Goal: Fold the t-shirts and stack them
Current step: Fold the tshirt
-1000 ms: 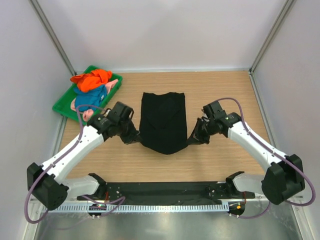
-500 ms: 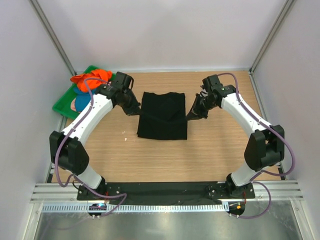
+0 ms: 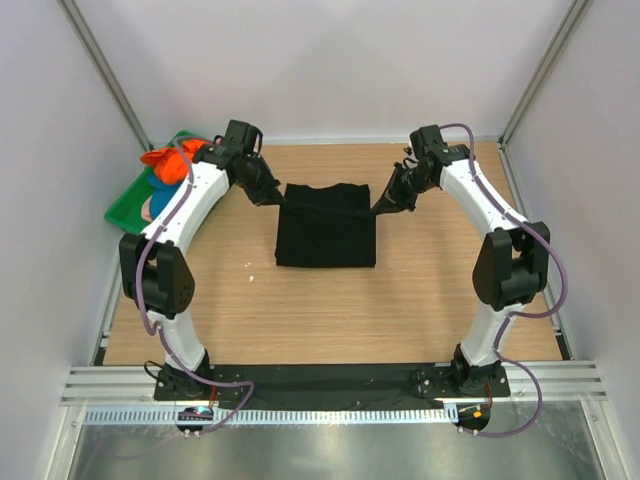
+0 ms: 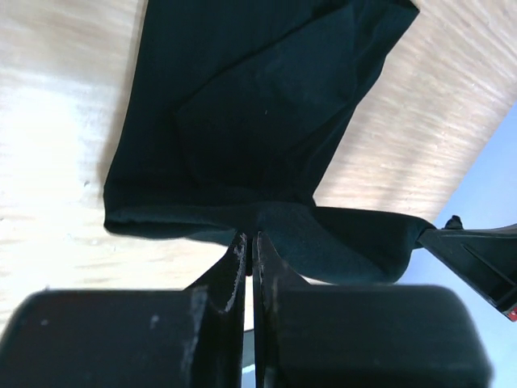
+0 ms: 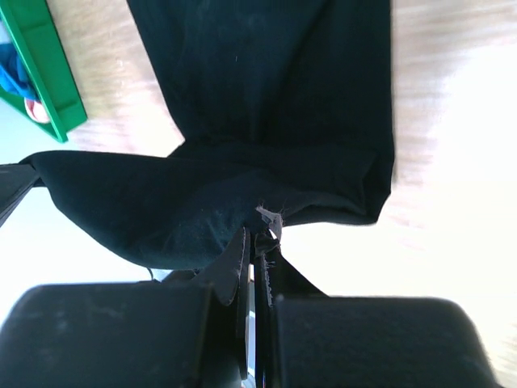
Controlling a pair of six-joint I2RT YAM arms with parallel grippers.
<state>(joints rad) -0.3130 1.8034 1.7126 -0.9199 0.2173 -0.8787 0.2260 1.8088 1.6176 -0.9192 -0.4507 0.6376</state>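
You are gripping the black t-shirt (image 3: 325, 240) with the left tool (image 3: 271, 198) and right tool (image 3: 384, 208), each clenched on a corner of its folded-over edge, as it is lying on the surface (image 3: 430, 290) to the right of the green tray (image 3: 122, 208). This fold is looking only part done, and the orange, blue and pink t-shirts (image 3: 178, 168) are sitting bunched in that tray, so most folding and all stacking are waiting.

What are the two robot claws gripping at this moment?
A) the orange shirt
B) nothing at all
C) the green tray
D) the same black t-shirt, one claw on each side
D: the left gripper and the right gripper are each shut on cloth of the black t-shirt, at its left and right sides, as both wrist views show.
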